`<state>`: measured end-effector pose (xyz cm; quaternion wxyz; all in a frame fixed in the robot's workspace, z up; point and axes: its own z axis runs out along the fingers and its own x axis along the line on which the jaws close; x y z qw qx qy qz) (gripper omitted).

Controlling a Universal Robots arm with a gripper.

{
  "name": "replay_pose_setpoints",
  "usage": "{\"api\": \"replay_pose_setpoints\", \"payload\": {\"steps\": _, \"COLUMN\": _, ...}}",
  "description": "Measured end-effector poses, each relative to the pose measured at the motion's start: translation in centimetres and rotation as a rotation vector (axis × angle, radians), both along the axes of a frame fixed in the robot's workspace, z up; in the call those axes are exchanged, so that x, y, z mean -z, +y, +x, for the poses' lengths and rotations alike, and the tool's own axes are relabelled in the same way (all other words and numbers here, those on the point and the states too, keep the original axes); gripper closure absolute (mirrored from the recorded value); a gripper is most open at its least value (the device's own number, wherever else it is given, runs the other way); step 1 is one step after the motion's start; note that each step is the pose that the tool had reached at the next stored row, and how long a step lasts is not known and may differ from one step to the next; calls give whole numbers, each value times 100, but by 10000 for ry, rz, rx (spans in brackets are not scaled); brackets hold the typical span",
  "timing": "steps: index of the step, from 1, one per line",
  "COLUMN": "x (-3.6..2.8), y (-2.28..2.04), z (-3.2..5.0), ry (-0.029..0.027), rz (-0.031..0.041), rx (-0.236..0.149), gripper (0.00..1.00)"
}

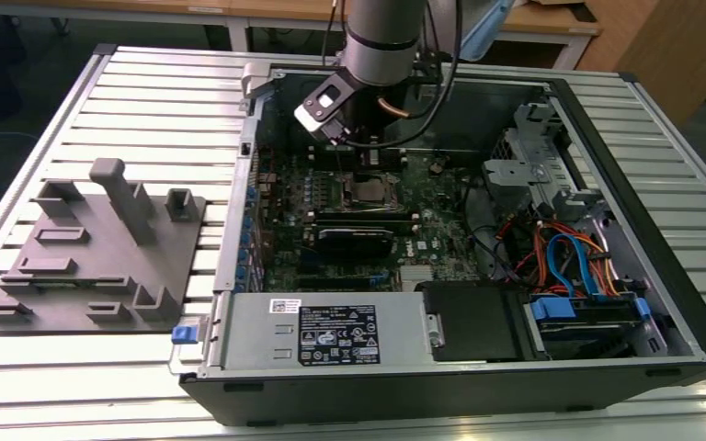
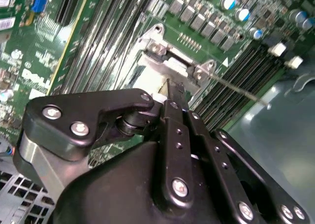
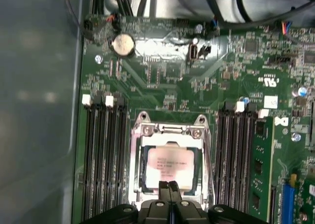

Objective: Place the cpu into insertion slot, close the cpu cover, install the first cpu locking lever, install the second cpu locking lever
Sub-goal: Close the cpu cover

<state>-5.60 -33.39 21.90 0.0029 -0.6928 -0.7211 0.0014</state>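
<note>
In the exterior view, a grey fixture tray [image 1: 96, 266] is lying on the slatted table [image 1: 157, 101] at nine o'clock, just beside the open computer case [image 1: 451, 395]. At the centre, the green motherboard [image 1: 291, 193] is lying flat inside the case. The robot arm [image 1: 384, 37] is reaching down from twelve o'clock and hanging over the board. At six o'clock the silver power supply [image 1: 328, 331] is sitting along the case edge. At four o'clock blue cables [image 1: 568, 262] are curling inside the case.

In the first wrist view, the cpu [image 3: 170, 166] is sitting seated on the motherboard. Its dull metal top is showing through the square window of the cpu cover [image 3: 170, 132], which is lying flat around it. Black memory slots [image 3: 103, 155] are flanking the cover on both sides. A round coin battery [image 3: 123, 44] is sitting well apart from it, near the board's edge. The gripper [image 3: 170, 186] is clenched, its two fingertips pressing together with nothing between them. It is hanging over the edge of the cpu, and whether it is touching the chip cannot be told.

In the second wrist view, a thin locking lever [image 2: 236, 87] is sticking out from a corner of the cover, across the memory slots.
</note>
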Motion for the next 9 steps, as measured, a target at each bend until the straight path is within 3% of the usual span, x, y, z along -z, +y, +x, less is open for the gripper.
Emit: {"api": "replay_pose_setpoints", "payload": {"steps": 9, "x": 147, "y": 0, "z": -64, "ry": 0, "rz": 0, "rx": -2, "gripper": 90}}
